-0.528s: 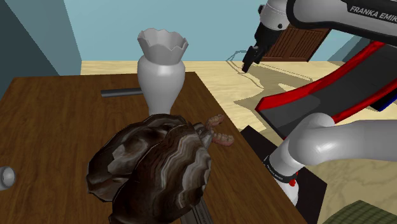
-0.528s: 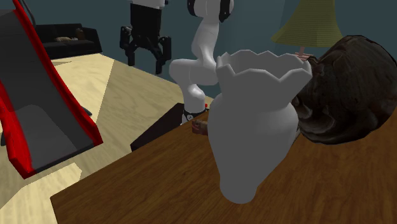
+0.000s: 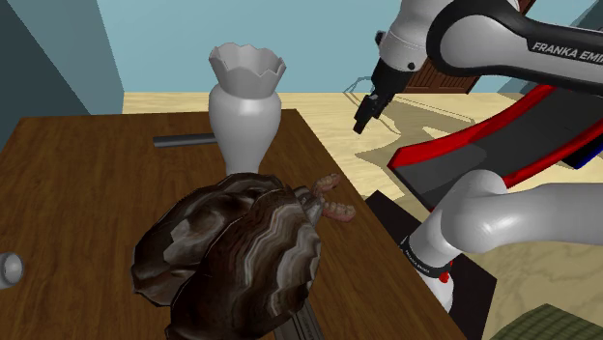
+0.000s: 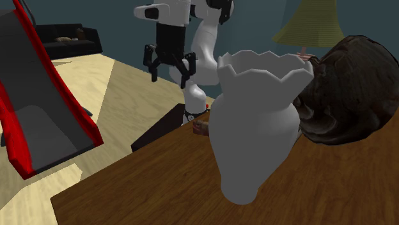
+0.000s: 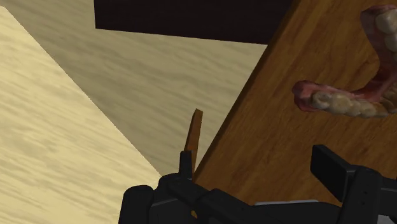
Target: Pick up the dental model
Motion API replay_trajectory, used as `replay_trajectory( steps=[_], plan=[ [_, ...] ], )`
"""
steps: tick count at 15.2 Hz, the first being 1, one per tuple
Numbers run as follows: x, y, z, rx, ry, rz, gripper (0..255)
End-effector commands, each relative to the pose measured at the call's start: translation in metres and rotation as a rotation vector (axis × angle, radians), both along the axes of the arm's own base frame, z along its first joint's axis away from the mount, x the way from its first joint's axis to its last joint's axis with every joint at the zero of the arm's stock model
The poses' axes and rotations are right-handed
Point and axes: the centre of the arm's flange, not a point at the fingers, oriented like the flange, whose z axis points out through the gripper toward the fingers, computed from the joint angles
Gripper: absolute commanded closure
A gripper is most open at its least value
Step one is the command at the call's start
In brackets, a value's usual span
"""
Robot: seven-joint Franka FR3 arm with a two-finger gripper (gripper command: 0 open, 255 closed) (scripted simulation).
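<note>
The dental model (image 3: 330,200), pink gums with pale teeth, lies on the brown table (image 3: 87,184) near its edge on the shoulder view's right, right beside a dark marbled shell-like lump (image 3: 232,253). In the second exterior view the dental model (image 4: 200,126) peeks out from behind the white vase (image 4: 256,128). My black gripper (image 3: 364,118) hangs open in the air, above the floor just off that table edge and higher than the model. Seen from the wrist, the model (image 5: 356,95) lies ahead of the gripper (image 5: 257,172), off to the side of one finger (image 5: 334,168), with nothing between the fingers.
A tall white vase (image 3: 246,101) stands behind the model, with a grey bar (image 3: 184,140) beside it. A small grey cylinder (image 3: 8,269) sits on the table at the shoulder view's left. A red and grey slide (image 4: 38,108) stands on the floor near the gripper (image 4: 169,69).
The gripper has come down and moved closer to the table edge, still open. Nothing on the table has moved.
</note>
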Motion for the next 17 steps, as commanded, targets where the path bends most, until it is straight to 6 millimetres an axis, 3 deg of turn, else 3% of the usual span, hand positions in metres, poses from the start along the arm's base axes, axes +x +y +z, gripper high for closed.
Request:
replay_trajectory(
  steps=[1, 15, 17],
  plan=[
    [-0.006, 0.017, -0.017, 0.015, 0.005, 0.022, 0],
    [-0.060, 0.151, -0.105, 0.116, 0.039, 0.180, 0],
    [-0.062, 0.156, -0.113, 0.119, 0.040, 0.186, 0]
  ],
)
